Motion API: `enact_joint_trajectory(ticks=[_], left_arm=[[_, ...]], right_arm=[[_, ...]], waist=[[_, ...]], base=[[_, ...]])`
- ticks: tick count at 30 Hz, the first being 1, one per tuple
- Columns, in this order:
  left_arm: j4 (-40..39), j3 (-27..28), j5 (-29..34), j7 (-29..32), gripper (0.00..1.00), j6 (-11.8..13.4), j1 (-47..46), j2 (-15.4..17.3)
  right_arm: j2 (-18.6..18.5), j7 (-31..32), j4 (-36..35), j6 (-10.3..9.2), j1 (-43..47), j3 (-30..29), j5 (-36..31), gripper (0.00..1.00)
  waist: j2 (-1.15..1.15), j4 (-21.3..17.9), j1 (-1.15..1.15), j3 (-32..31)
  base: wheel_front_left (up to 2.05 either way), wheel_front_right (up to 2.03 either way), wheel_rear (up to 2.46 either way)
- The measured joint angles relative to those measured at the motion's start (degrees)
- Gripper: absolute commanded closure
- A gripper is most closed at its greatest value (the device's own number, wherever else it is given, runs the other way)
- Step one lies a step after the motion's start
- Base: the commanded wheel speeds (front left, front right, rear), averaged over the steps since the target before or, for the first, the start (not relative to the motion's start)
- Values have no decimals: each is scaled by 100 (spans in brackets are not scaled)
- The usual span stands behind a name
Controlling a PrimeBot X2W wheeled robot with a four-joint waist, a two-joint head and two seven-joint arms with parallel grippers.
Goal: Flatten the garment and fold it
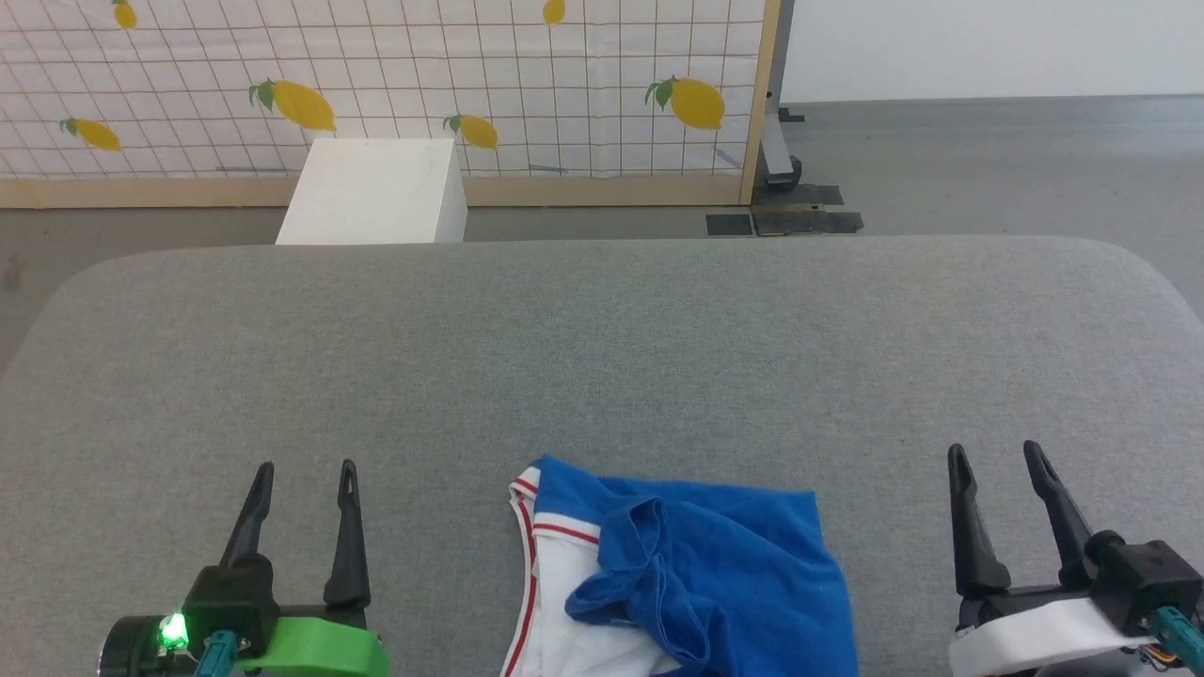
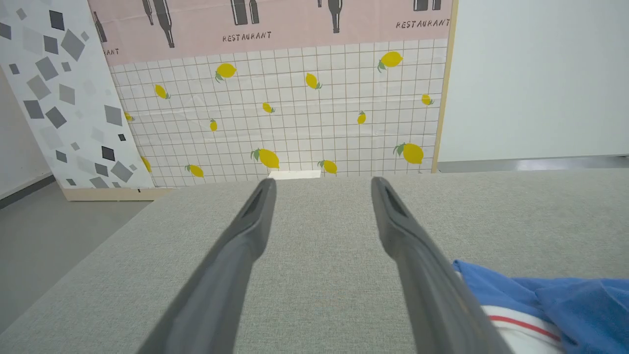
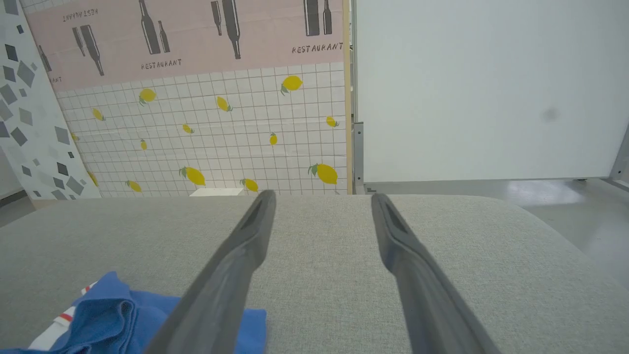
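Seen from the head: the garment (image 1: 696,574) bunched into a rumpled blue heap at the near edge of the grey padded table (image 1: 602,357), about midway between the two arms, with a white panel and red-and-white trim turned up on its left side. Cut off by the lower edge of that view, so no telling how far it runs toward the robot. Flanked by the left gripper (image 1: 308,465) and the right gripper (image 1: 994,448), each well apart from the cloth, fingers spread wide, pointing away over bare table and holding nothing. Beyond the far edge, a white box (image 1: 376,193) on the floor before a lemon-print screen (image 1: 564,85).

From the left wrist: the left gripper (image 2: 319,182) likewise parted wide and empty, with the garment (image 2: 565,300) at the lower right, red stripe and white band plain just beside the right-hand finger. Adds, higher up the screen, a pink band (image 2: 295,24) printed with bottles and the word RESTAURANT, plus a tilted panel of grey squares (image 2: 64,98) at the left.

From the right wrist: the right gripper (image 3: 319,194) equally wide and empty; the garment (image 3: 113,314) low at the left, partly behind the left-hand finger. Brings in a plain white wall (image 3: 491,88) to the right of the screen.
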Motion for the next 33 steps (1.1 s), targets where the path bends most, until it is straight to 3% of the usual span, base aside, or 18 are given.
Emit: enact_joint_trajectory(ticks=[24,33], left_arm=[[199,127,3,0,0,-159,7,-140],[201,174,3,0,0,-172,2,-156]], right_arm=[[27,41,-202,0,-49,20,-181,0],[-553,530,-776,0,-1324,10,-14,0]], waist=[[0,46,0,-34],[0,54,0,71]], base=[[0,0,0],[0,0,0]])
